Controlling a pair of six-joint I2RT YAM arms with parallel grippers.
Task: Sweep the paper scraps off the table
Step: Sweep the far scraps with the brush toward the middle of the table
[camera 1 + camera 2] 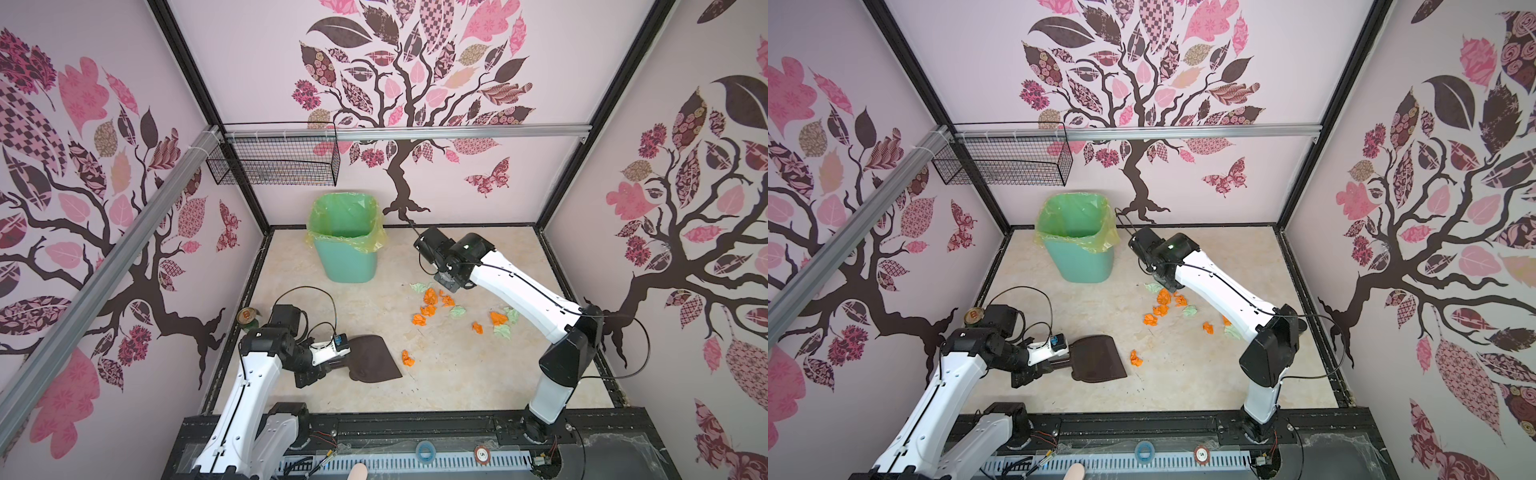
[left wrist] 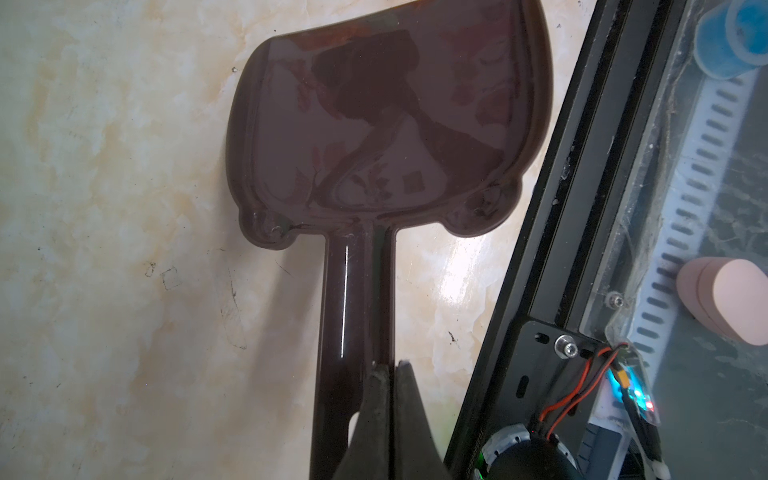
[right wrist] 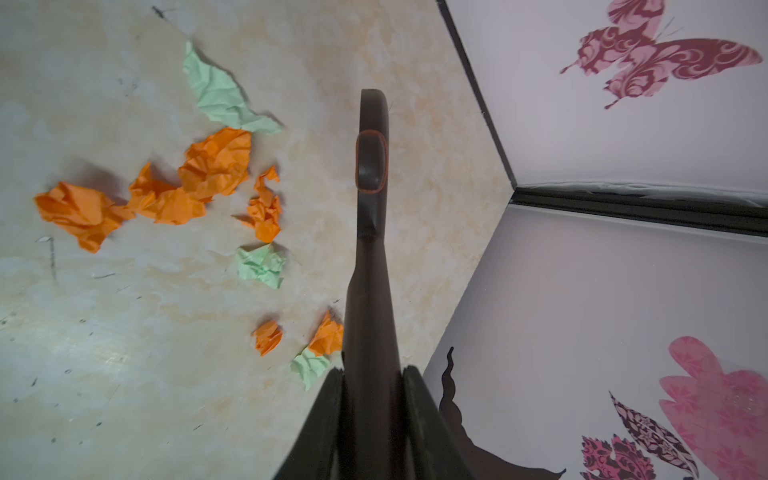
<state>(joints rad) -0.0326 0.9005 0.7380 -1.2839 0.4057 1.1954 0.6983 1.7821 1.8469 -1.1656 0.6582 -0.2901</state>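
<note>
Many paper scraps (image 3: 216,166) near right jaws, apart from left jaws

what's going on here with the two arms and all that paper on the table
The left arm's jaws are shut on the handle of a brown dustpan, which lies empty on the table. The right arm's jaws are shut on a dark brush handle, beside the orange and green paper scraps. The scraps are all loose on the table, one orange one near the dustpan's lip; none is in the pan yet. A green bin stands at the back.
</note>
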